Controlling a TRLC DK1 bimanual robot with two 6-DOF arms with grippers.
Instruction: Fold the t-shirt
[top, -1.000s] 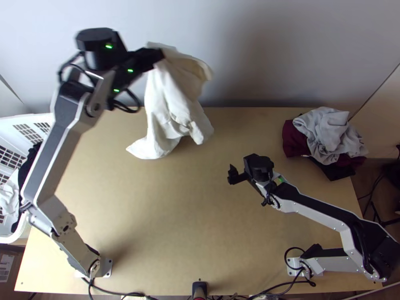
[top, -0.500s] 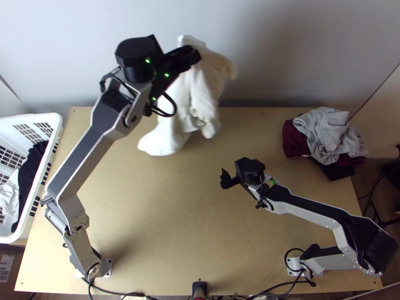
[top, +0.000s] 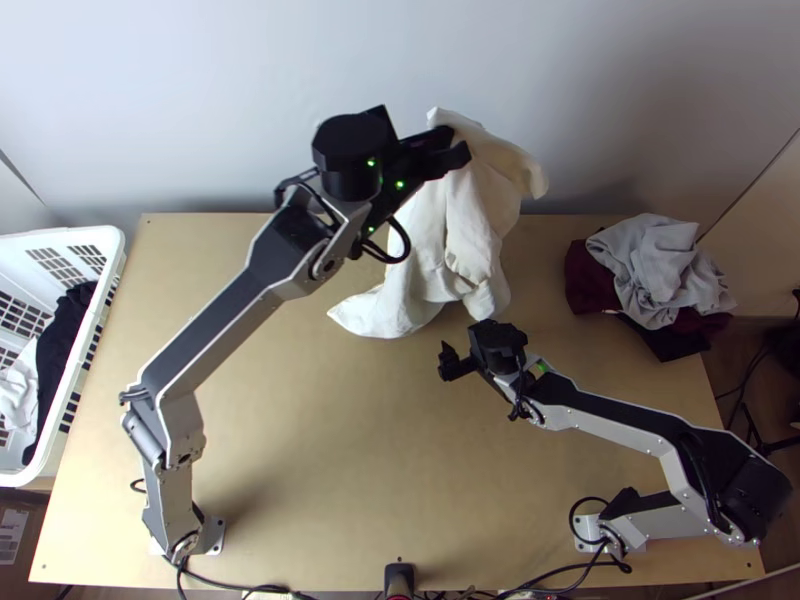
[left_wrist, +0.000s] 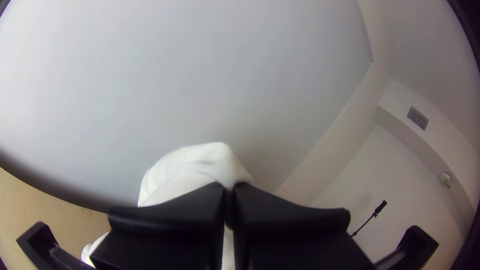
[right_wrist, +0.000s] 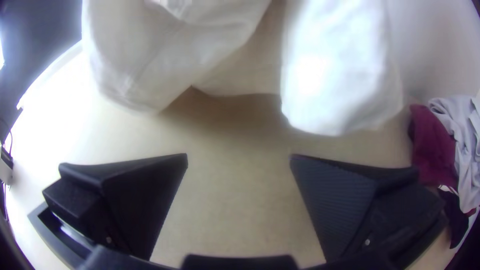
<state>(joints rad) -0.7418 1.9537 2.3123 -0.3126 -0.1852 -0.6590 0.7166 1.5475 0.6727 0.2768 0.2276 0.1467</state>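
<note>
White t-shirt (top: 468, 225) hangs bunched from the left claw (top: 454, 148).

I list: one white t-shirt (top: 440, 240), hanging from my left gripper (top: 455, 150), lower end seemingly touching the table (top: 310, 430); right gripper (top: 447, 361), nearby; clothes pile (top: 650, 270); white basket (top: 113, 243).

You have the white, soft-cloth t-shirt (top: 465, 235) hanging bunched and creased from your left gripper (top: 457, 148), pinched near its top, with some cloth flopping over to the right. Below, you see loose drooping folds and a pointed corner out to the left, over the light wooden table's (top: 300, 430) far part.
</note>
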